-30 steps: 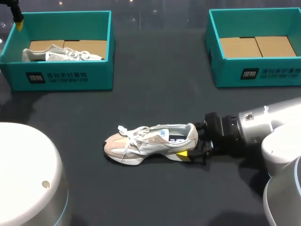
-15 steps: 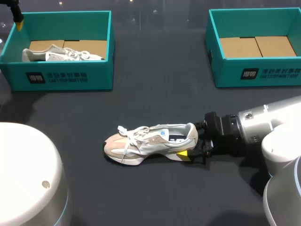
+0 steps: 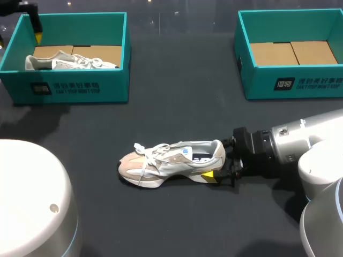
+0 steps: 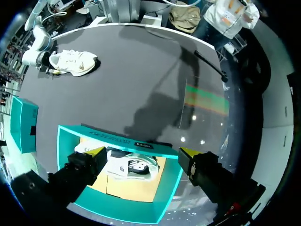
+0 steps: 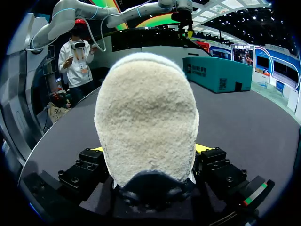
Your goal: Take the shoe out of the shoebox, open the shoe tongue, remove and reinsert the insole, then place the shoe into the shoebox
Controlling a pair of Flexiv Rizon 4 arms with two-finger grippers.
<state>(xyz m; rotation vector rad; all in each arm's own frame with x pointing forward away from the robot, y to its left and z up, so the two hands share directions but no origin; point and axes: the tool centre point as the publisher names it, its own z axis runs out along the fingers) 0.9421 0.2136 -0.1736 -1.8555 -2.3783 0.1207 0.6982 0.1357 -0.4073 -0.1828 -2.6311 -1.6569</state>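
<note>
shoe (image 3: pixel 171 160) is being clamped by its heel in the right gripper (image 5: pixel 149 150); that narrow hold is likely risking a twist-out on lifting. left gripper (image 4: pixel 141 153) is hanging open.

My right arm (image 3: pixel 300 142) is a silver tube ending in a black ribbed wrist, behind it a white rounded housing edged with a thin blue ring. My left arm (image 3: pixel 27 198) shows a white dome with one small round stud. The right gripper (image 5: pixel 149 149) has black blocks, round bolt heads, yellow tips and a red-and-green stripe. The left gripper (image 4: pixel 141 151) is black, yellow-tipped and carries a small red mark.
</note>
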